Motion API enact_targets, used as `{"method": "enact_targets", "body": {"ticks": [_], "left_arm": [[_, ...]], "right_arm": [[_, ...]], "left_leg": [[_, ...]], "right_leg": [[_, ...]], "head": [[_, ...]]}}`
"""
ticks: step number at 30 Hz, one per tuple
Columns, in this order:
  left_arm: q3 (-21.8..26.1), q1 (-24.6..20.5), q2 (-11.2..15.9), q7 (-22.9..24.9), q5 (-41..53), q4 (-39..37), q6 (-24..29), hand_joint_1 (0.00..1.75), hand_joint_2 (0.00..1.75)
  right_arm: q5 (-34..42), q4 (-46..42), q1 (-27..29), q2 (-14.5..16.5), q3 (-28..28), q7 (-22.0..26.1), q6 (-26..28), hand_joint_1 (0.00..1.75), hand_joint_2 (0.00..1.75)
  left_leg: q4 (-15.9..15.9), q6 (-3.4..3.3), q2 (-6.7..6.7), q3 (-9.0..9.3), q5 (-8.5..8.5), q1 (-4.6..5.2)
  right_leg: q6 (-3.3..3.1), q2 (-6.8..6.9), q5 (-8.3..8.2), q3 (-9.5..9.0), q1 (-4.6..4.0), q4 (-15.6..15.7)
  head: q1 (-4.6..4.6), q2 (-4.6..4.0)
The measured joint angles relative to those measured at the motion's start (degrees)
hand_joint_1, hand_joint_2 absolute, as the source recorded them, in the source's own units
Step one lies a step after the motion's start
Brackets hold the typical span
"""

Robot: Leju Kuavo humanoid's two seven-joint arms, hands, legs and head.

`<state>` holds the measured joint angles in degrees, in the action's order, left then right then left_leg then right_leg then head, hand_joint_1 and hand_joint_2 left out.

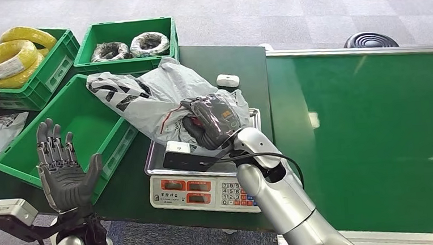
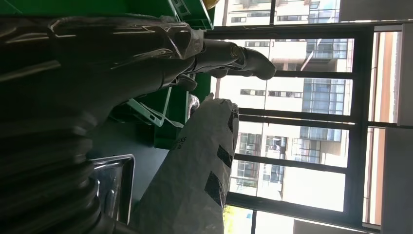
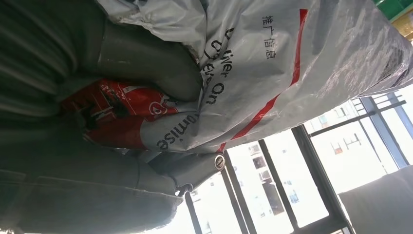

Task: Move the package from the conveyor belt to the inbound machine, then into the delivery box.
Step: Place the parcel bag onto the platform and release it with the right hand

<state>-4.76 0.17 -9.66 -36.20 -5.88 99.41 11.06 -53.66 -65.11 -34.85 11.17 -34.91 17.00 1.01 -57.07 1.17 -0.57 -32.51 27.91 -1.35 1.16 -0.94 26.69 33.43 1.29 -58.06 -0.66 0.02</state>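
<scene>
Head view: right hand clamped on the grey plastic package, which is draped over the scale tray with its far end hanging over the rim of the near green crate. Left hand is raised beside the crate, fingers apart, holding nothing. Conveyor belt sits to the right.

Left wrist view: left hand fingers spread; package lies past them, untouched.

Right wrist view: thumb and fingers wrap around a bulky part of the bag — looks like a grip on the contents, not loose film.

My read: weigh step about done, next is the crate. Lift high enough for the slack end to clear the rim — carry slowly, since the film could slip.
</scene>
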Motion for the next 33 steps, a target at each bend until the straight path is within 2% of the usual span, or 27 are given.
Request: {"method": "enact_targets", "body": {"ticks": [12,26,27,30,31,33], "left_arm": [[0.03,-0.04,-0.17,0.36,1.14,0.0,-0.46,0.0,1.75],[0.24,-0.05,-0.34,0.39,1.25,0.0,-0.45,0.0,1.75],[0.27,-0.06,-0.34,0.4,1.25,0.0,-0.4,0.0,1.75],[0.36,-0.11,-0.33,0.58,1.25,0.0,0.07,0.0,1.75],[0.38,-0.16,-0.33,0.72,1.25,0.0,0.24,0.0,1.75],[0.41,-0.33,-0.35,0.96,1.25,0.0,0.43,0.0,1.75]], "right_arm": [[1.23,3.38,2.66,0.89,0.31,1.79,0.72,1.75,1.75],[1.23,6.54,3.51,0.98,0.67,1.4,1.22,1.74,1.75],[1.14,6.75,3.53,1.0,0.76,0.49,1.26,1.47,1.75],[0.29,8.98,3.78,1.14,1.91,-2.09,2.7,0.16,1.75],[-0.05,9.99,4.0,1.19,2.5,-2.14,3.48,0.0,1.31],[-0.78,11.46,4.59,1.32,3.62,-1.92,5.03,0.0,0.44]], "left_leg": [[0.0,-0.01,0.0,-0.01,0.01,0.0],[0.0,0.0,0.0,-0.01,0.01,0.0],[0.0,0.0,0.0,-0.01,0.01,0.0],[0.0,-0.01,-0.02,0.0,0.01,0.0],[0.0,-0.01,-0.02,0.0,0.01,0.0],[0.0,0.0,0.0,0.0,0.01,0.0]], "right_leg": [[0.0,0.0,0.01,0.0,0.0,0.01],[0.0,0.0,0.01,0.01,0.0,0.01],[0.0,0.0,0.01,0.01,0.0,0.01],[0.0,0.01,0.01,0.0,0.0,0.01],[0.0,0.02,0.01,-0.01,0.0,0.01],[0.0,0.02,0.0,0.0,0.0,0.01]], "head": [[0.01,0.0],[0.01,0.0],[0.01,0.0],[0.01,0.0],[0.01,0.0],[0.01,0.0]]}}
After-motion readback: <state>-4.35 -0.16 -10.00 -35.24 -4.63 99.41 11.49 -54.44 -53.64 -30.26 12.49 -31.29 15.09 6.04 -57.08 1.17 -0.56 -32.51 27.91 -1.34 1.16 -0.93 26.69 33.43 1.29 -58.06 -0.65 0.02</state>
